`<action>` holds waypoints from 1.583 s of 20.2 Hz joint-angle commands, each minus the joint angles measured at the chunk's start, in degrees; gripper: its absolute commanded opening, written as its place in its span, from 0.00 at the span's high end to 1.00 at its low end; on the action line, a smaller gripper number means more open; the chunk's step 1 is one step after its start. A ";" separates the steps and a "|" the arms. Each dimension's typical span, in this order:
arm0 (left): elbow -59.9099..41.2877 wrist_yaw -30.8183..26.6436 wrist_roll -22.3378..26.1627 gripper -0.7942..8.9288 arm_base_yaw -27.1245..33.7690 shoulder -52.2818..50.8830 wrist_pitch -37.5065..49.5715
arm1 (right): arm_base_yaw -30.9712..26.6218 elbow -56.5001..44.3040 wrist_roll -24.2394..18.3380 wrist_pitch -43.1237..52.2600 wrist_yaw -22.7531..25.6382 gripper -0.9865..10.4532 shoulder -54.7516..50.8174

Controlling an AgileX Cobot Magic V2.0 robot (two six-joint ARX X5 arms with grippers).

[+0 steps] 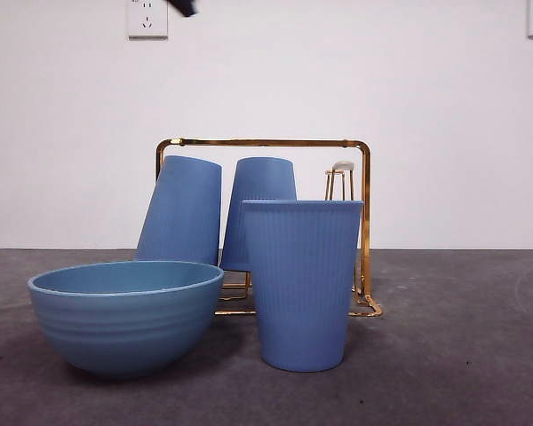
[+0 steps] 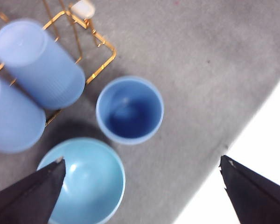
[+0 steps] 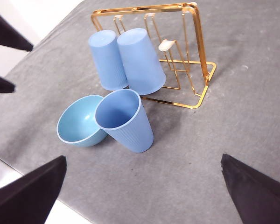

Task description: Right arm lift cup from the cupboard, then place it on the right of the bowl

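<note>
Cup (image 1: 302, 284) upright right of bowl (image 1: 124, 315) — right gripper (image 3: 142, 186) spread, left gripper (image 2: 142, 186) spread

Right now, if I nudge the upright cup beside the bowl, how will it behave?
The cup is tall, and its base is narrower than its rim, so a high push would probably tip it; pushed low it may slide. It looks like thin, empty plastic, so likely light. The fine ribs should help grip. The bowl sits close, so it could knock into that.
</note>
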 commanded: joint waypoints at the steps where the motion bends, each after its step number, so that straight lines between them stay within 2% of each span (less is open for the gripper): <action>1: -5.44 -0.17 -0.92 0.38 0.98 -5.01 1.55 | 0.28 0.74 -1.33 0.63 -0.17 0.44 0.17; 7: -24.55 -0.20 -1.42 0.44 4.52 -26.99 12.20 | 0.28 0.74 -1.29 0.61 -0.55 0.44 0.17; 11: -32.61 -0.44 -3.32 0.44 7.52 -39.45 14.71 | 0.28 0.74 -1.29 0.61 -0.39 0.44 0.17; 13: -35.32 -1.84 -5.16 0.44 8.46 -43.78 15.78 | 0.28 0.74 -1.29 0.61 -0.33 0.44 0.17; 17: -36.70 -5.03 -4.94 0.45 8.98 -46.51 18.29 | 0.28 0.74 -1.25 0.61 0.15 0.44 0.17; 18: -36.70 -5.01 -4.76 0.58 8.98 -46.47 18.93 | 0.28 0.74 -1.25 0.61 0.13 0.45 0.17; 19: -36.70 -5.03 -4.70 0.87 8.98 -46.42 19.37 | 0.28 0.74 -1.25 0.59 0.09 0.60 0.17; 20: -36.70 -5.01 -4.55 0.89 8.98 -46.18 19.87 | 0.28 0.74 -1.05 0.57 0.11 0.84 0.17; 21: -36.70 -5.01 -4.35 0.91 8.98 -46.05 20.06 | 0.28 0.74 -1.05 0.74 0.42 0.90 0.17; 32: -36.65 -5.01 -4.37 0.91 8.98 -45.88 20.35 | 0.28 0.74 -1.07 1.01 1.20 0.90 0.17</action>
